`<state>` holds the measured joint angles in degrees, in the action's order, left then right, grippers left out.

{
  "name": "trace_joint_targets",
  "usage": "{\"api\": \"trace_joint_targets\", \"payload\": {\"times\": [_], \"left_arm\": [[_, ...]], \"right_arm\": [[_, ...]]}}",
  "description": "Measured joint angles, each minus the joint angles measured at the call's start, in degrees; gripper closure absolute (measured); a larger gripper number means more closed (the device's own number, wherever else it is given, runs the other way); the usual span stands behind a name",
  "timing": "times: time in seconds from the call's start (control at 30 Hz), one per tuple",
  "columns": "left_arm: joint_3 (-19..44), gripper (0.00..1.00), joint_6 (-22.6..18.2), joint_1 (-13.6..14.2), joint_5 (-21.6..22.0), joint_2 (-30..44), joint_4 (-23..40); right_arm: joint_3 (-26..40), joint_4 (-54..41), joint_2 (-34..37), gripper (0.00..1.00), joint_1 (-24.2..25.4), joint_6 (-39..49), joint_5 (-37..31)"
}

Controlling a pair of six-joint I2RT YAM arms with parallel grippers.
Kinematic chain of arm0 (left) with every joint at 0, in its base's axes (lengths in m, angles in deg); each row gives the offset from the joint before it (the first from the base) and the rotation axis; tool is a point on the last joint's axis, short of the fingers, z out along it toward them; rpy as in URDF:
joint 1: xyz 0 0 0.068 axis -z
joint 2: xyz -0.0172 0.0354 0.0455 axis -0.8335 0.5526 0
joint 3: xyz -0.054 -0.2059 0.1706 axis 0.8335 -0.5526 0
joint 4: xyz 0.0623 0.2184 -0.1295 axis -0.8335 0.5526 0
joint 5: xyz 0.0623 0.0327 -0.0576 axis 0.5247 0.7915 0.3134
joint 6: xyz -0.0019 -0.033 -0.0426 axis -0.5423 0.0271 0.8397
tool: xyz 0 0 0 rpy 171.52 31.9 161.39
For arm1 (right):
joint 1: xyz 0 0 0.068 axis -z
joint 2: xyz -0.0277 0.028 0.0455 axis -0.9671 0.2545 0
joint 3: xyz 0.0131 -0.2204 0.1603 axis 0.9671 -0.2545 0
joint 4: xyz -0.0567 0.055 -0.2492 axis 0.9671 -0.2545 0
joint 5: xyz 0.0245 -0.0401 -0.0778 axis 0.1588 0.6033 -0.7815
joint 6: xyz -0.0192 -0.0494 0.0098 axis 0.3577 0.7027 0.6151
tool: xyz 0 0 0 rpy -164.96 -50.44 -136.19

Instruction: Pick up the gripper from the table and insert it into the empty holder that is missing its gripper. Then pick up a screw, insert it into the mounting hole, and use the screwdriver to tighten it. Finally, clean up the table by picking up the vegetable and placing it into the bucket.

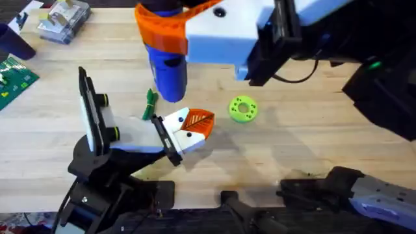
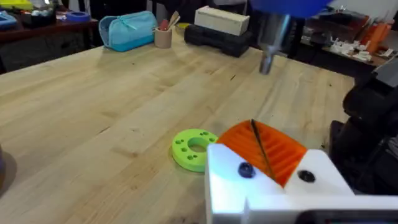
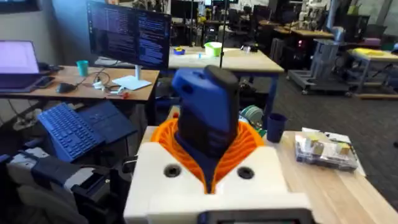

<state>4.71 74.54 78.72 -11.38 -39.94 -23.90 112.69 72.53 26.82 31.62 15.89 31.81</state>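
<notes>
While the small orange ribbed plastic gripper (image 1: 198,122) sits seated in the white plastic holder with its black dots (image 1: 180,132), we judge that we are in the tightening step. Our right gripper (image 3: 208,146) is pinching the blue pen-shaped electric screwdriver, its white fingers with orange ribbed pads clamped on the blue body, and the arm hangs high over the large light wooden butcher-block table (image 1: 305,140), tool pointing down. From the left wrist the thin metal bit (image 2: 267,62) hovers well above the holder, not yet touching.

Our left arm reaches low from its base and carries the holder just over the tabletop; its own fingers are pressed together.

Next we need to lower the bit squarely onto the screw head in the holder's face, keeping the holder steady.

The slim dark green bent vegetable (image 1: 150,103) lies on the table just behind the holder, not yet cleared.
</notes>
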Motion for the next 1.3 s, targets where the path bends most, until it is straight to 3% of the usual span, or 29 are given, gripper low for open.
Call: {"api": "trace_joint_targets", "payload": {"times": [0.5, 1.3], "left_arm": [[0.0, 0.983, 0.0, 0.0, 0.0, 0.0, 0.0], [0.0, 0.983, 0.0, 0.0, 0.0, 0.0, 0.0]], "right_arm": [[0.5, -9.7, 2.4, 0.976, 0.0, -1.5, 0.0], [0.5, -7.3, 4.9, 0.976, -0.1, -0.4, 0.0]]}}
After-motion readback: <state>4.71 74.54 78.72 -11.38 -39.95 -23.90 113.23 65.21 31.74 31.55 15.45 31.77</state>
